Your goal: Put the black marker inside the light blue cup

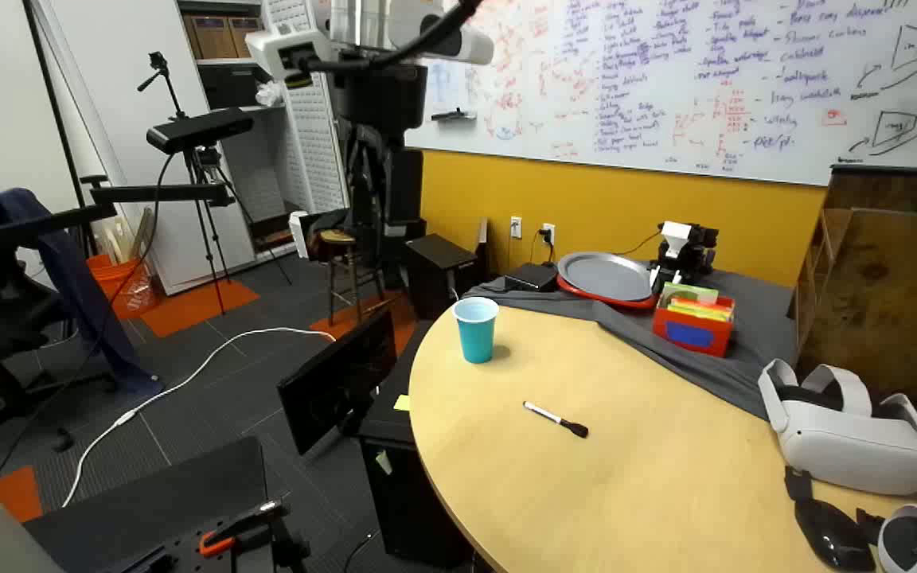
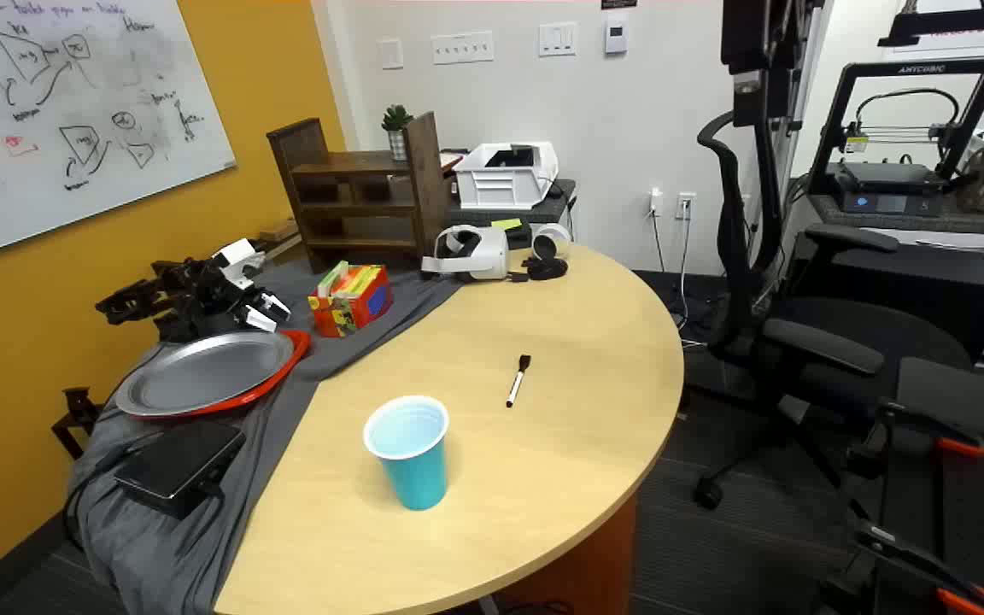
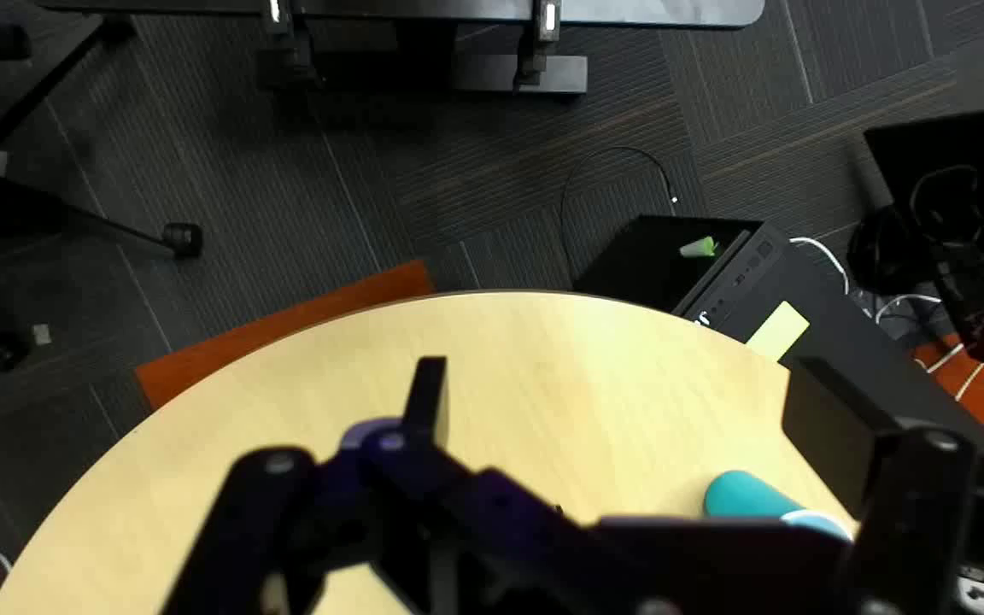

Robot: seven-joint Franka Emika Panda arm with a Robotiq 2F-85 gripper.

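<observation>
You are presenting the hand [image 3: 624, 414] wide open: in the wrist view its two fingers [image 3: 428, 397] are standing far apart, with pale tabletop [image 1: 649, 477] showing between them, and they are gripping nothing. In an exterior view the hand is hanging fingers-down from the arm [image 1: 359, 24], well apart from the tabletop.

The black marker [image 1: 556, 419] is lying flat on the tabletop in both exterior views. You are looking at a white barrel with a black cap, the capped end pointing away from the light blue cup [image 2: 413, 465]. Marker and cup are sitting near each other, with a stretch of tabletop separating them.

The cup is standing upright near the tabletop's edge, its pale rim facing up. In the wrist view the hand is partly covering the cup, and you cannot tell whether the marker is showing there.

A dark cloth [image 1: 765, 318] is covering one side of the tabletop. It is carrying a grey round platter [image 2: 206, 371] set over a red tray [image 2: 300, 346], a red box [image 2: 351, 299] and a black-and-white mechanical device [image 2: 202, 295]. A white headset [image 1: 856, 446] is sitting by the cloth's border.
</observation>
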